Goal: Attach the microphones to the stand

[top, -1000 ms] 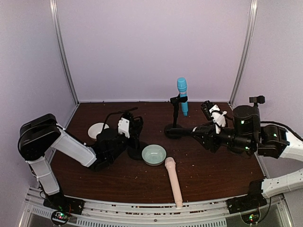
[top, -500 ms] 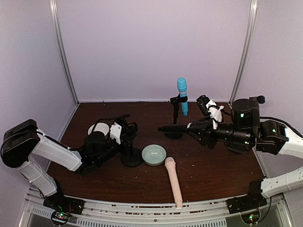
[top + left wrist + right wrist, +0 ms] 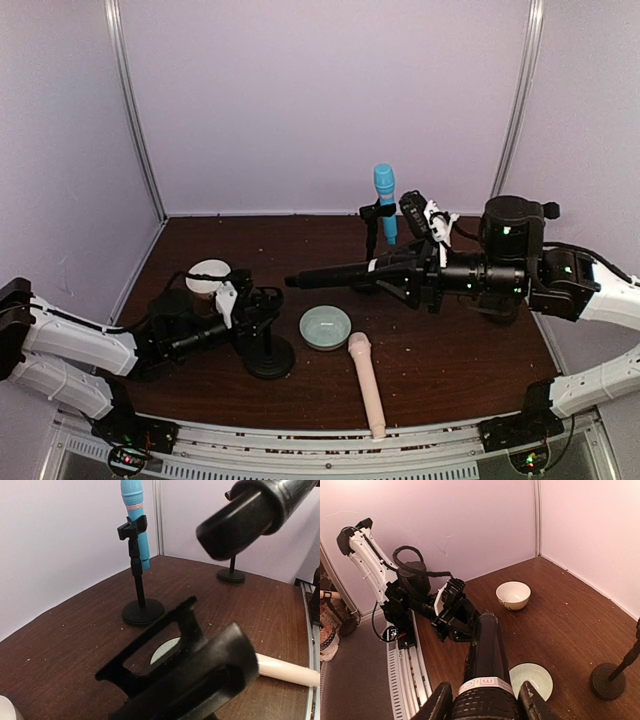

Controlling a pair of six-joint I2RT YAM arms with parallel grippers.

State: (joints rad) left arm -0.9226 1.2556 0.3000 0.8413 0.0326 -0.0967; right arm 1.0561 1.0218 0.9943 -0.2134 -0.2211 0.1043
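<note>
Two grips | right gripper [image 3: 410,272] clamps black microphone [image 3: 335,273], level, pointing leftward | left gripper [image 3: 248,312] closed on stand [image 3: 268,358] stem | pink microphone [image 3: 367,385] lies flat

Only real print is on the white band [image 3: 485,682] round the black microphone [image 3: 487,640]. In the right wrist view it carries a few dark letters, seen at an angle and too blurred to read reliably. From the top camera the same band [image 3: 372,264] is just a pale ring and no characters resolve. A small white sticker [image 3: 391,632] low on the left arm [image 3: 370,565], by its base, has dark marks that are illegible. Nothing else readable.
</note>
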